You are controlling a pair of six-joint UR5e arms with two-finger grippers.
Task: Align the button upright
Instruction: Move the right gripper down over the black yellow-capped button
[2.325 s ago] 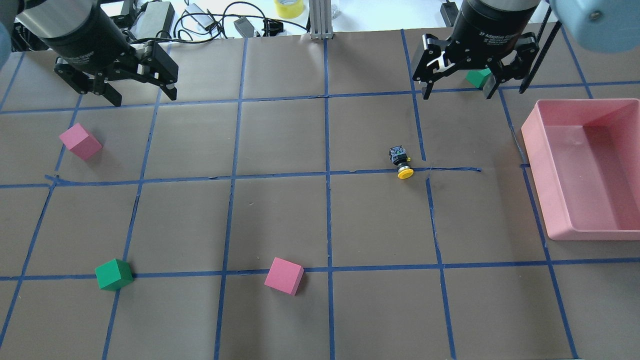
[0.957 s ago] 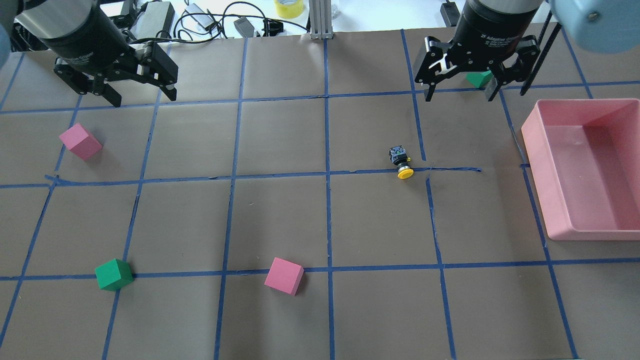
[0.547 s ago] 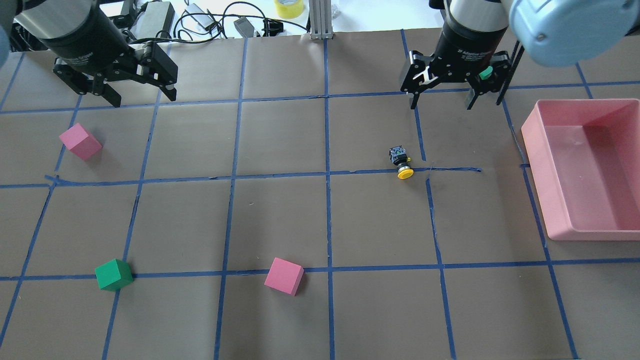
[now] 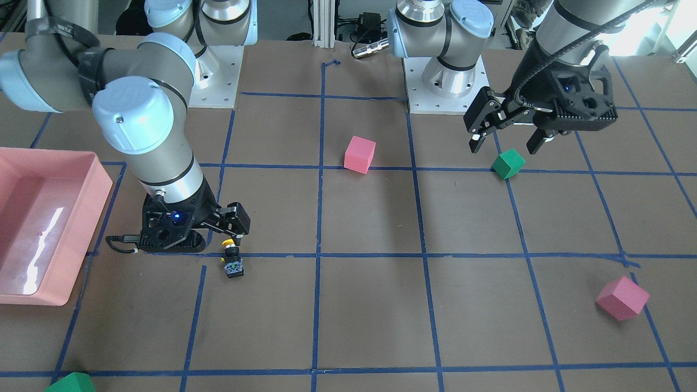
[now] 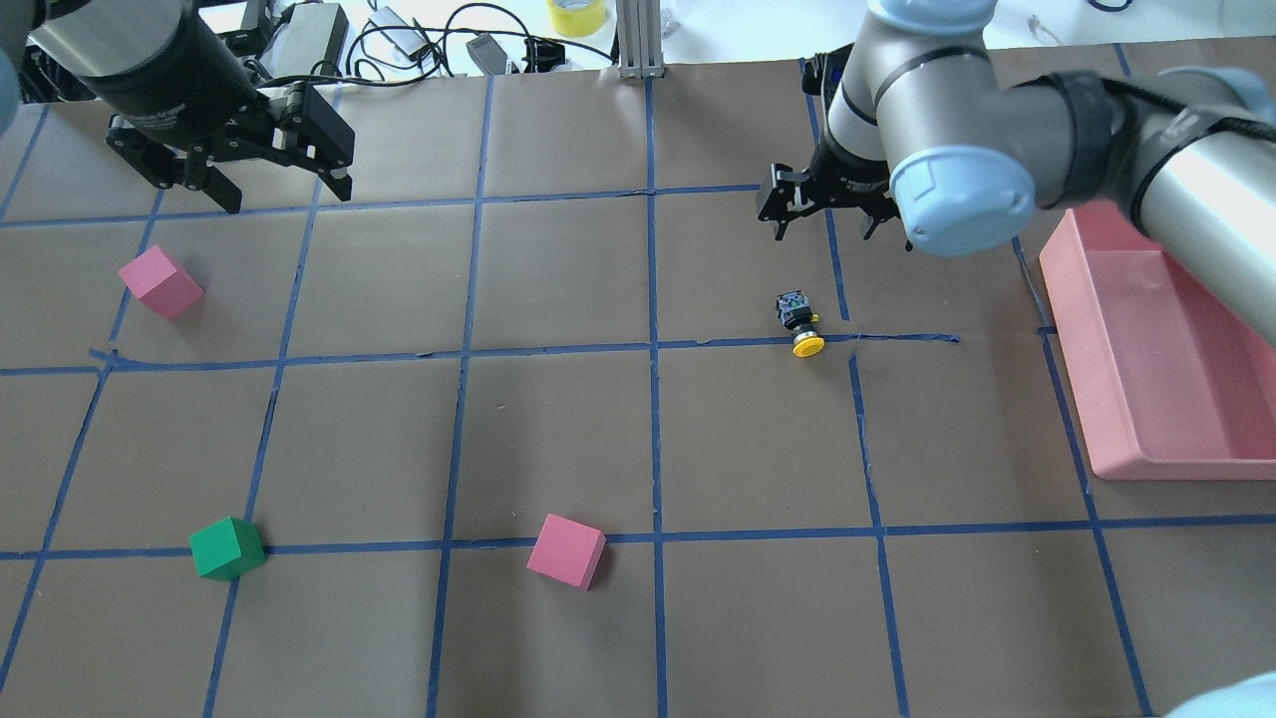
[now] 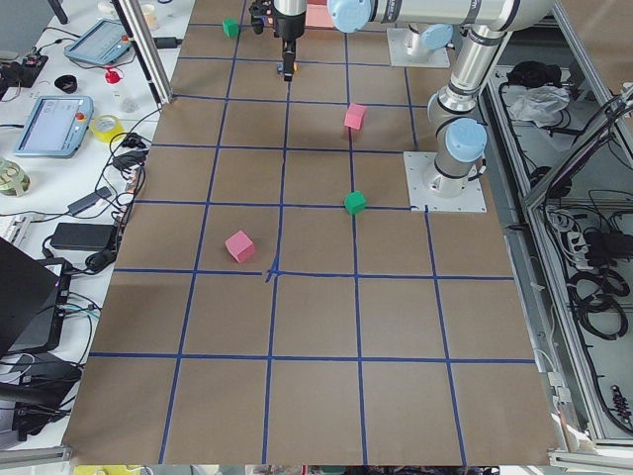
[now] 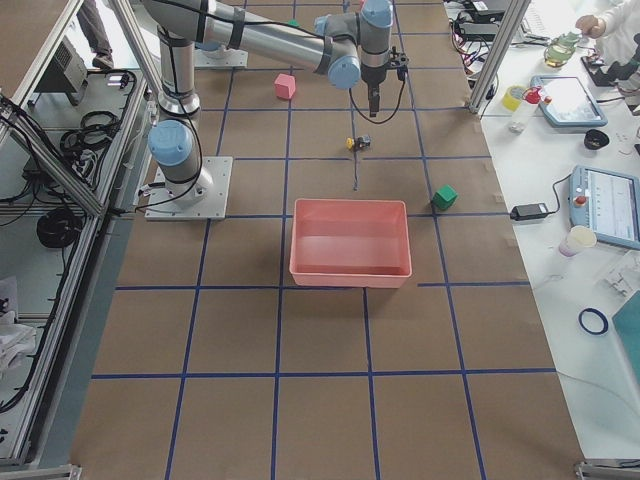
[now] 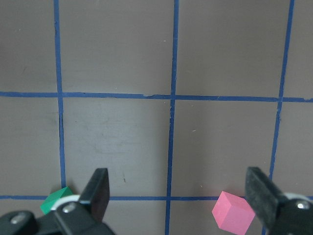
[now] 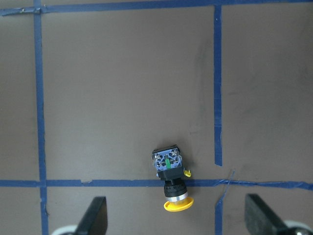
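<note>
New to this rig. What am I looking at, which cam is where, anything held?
Two grey robot arms stand at a brown paper-covered table taped into blue squares; each ends in a black two-finger tool. Six pictures: one from across the table, one over the robot's shoulders, one from each table end, one from each wrist. On the table: a small push button with yellow cap and black base, lying on its side, two pink foam cubes, two green foam cubes and a pink plastic tray. The right tool hangs open near the button, which shows low between its fingers in its wrist picture. The left tool is open, far off. Nothing is held.
</note>
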